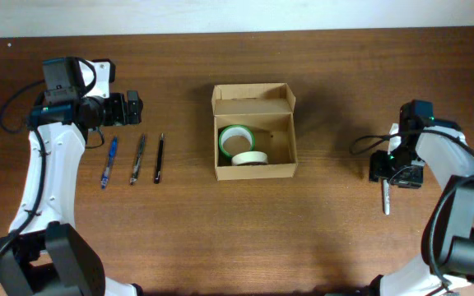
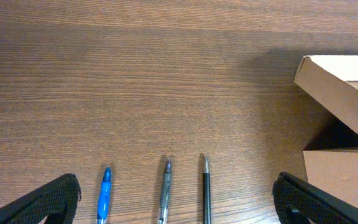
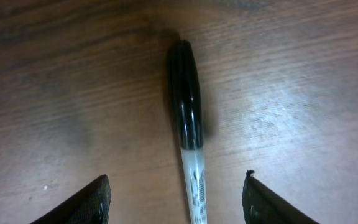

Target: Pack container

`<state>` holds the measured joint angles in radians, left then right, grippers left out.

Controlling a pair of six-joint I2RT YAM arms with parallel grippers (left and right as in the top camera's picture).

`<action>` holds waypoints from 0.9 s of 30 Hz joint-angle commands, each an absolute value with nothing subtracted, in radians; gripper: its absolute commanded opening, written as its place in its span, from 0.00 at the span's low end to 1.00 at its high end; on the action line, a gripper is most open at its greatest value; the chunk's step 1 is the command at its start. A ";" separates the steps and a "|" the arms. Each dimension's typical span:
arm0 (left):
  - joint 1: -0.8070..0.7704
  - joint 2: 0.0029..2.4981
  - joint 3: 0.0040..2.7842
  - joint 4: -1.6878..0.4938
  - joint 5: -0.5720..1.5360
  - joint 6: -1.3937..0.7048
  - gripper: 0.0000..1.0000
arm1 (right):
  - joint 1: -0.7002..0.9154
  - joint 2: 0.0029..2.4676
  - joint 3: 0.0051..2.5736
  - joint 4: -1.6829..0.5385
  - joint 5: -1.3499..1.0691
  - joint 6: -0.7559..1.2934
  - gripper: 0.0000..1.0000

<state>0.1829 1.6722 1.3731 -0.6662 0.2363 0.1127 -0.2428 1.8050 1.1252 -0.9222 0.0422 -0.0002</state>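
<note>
The container (image 1: 253, 169) is a tan cardboard box at the table's middle, its flap lid open at the back. It holds a green tape roll (image 1: 234, 138) and a white tape roll (image 1: 250, 158). Its lid and wall show at the right of the left wrist view (image 2: 337, 81). My left gripper (image 1: 138, 108) is open and empty, left of the box and above three pens. My right gripper (image 1: 394, 181) is open at the far right. In the right wrist view its fingers (image 3: 176, 208) straddle a black-capped white marker (image 3: 187, 112) lying on the table (image 1: 387, 200).
A blue pen (image 1: 109, 160), a grey pen (image 1: 138, 158) and a black pen (image 1: 160, 156) lie side by side left of the box. They also show low in the left wrist view: blue (image 2: 104, 194), grey (image 2: 165, 190), black (image 2: 206, 190).
</note>
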 commanded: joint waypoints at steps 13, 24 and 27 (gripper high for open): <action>0.186 1.678 1.394 -0.667 0.247 0.129 0.99 | -0.252 1.959 1.115 -0.865 0.007 0.001 0.22; 0.186 1.678 1.394 -0.667 0.247 0.129 0.99 | -0.249 1.914 1.248 -0.947 -0.106 0.001 0.15; 0.186 1.678 1.394 -0.667 0.247 0.129 0.99 | -0.246 1.875 1.353 -1.020 -0.125 0.001 0.15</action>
<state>0.1829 1.6722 1.3731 -0.6666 0.2363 0.1127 -0.2462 1.9175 1.2362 -0.9825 -0.0704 -0.0010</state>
